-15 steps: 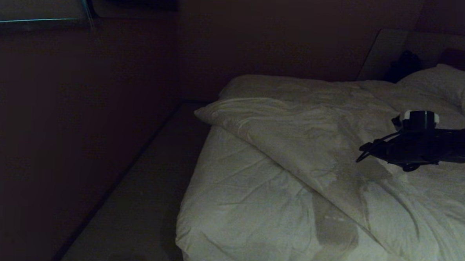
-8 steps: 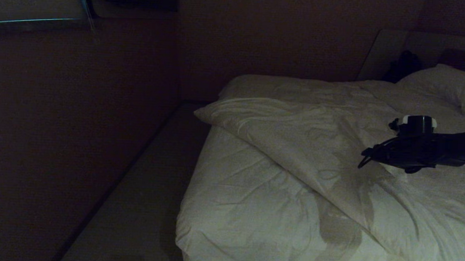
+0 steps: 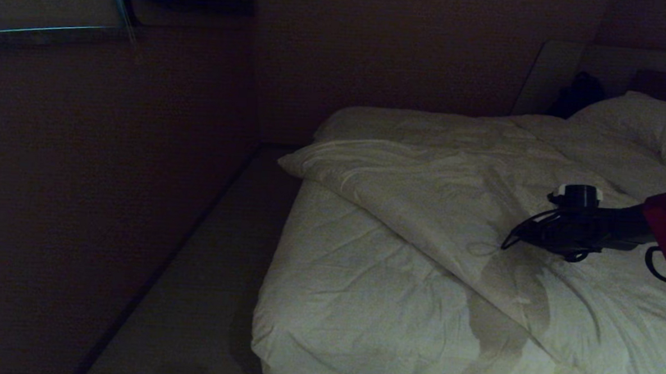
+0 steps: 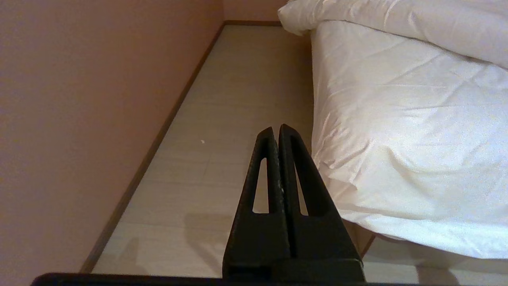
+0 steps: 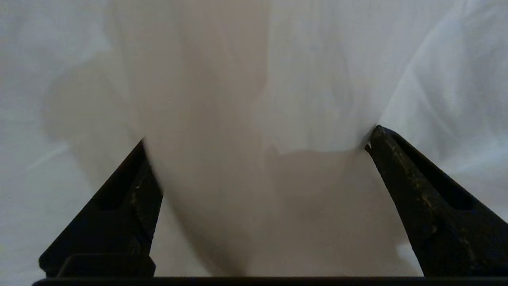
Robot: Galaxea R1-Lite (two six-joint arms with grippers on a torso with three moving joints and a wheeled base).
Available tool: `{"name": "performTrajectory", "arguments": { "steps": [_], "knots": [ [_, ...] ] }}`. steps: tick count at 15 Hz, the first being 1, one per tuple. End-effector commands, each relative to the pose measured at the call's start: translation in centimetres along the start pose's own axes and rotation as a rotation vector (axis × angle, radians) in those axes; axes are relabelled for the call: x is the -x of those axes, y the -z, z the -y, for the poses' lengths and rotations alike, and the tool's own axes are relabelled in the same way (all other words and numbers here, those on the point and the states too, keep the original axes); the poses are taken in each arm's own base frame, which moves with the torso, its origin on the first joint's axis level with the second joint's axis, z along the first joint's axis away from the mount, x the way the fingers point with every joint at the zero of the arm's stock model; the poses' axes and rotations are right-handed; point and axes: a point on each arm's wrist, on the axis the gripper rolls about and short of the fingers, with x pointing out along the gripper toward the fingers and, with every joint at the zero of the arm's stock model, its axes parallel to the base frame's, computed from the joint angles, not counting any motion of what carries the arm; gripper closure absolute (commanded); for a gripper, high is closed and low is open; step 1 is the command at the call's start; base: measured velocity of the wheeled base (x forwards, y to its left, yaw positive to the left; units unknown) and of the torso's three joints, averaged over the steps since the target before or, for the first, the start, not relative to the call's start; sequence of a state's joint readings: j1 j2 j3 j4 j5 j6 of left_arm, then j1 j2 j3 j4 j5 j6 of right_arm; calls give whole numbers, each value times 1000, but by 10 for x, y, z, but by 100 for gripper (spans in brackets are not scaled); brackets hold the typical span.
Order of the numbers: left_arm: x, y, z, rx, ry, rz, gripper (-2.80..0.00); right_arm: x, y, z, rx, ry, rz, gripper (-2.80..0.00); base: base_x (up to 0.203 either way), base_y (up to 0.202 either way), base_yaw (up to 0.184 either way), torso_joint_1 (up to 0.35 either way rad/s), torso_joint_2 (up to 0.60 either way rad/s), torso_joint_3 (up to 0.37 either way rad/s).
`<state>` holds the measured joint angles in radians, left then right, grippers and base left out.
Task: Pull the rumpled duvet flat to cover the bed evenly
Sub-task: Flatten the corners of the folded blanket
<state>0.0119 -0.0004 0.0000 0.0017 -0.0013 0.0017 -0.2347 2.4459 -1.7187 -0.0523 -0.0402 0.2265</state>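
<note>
Right gripper (image 5: 258, 139) lowered | jaws apart, straddling a raised fold | duvet (image 3: 450, 203) directly beneath, fingertips touching

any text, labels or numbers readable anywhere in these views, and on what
None can be read.
The duvet, the bed sheet and the pillow are plain white, with no tag or print showing.
The right gripper, the left gripper and the small black cylinder on the right arm bear no legible marking.
</note>
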Motion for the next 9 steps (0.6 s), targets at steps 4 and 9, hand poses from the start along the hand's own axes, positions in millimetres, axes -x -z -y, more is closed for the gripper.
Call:
{"name": "performTrajectory", "arguments": {
  "steps": [4,9],
  "knots": [
    [0,0,0,0,0,0,0,-21,19,4,2,15,-53,-280,0,0,0,0,0,0],
    [0,0,0,0,0,0,0,-22,21,4,5,17,-62,-280,0,0,0,0,0,0]
  ]
}}
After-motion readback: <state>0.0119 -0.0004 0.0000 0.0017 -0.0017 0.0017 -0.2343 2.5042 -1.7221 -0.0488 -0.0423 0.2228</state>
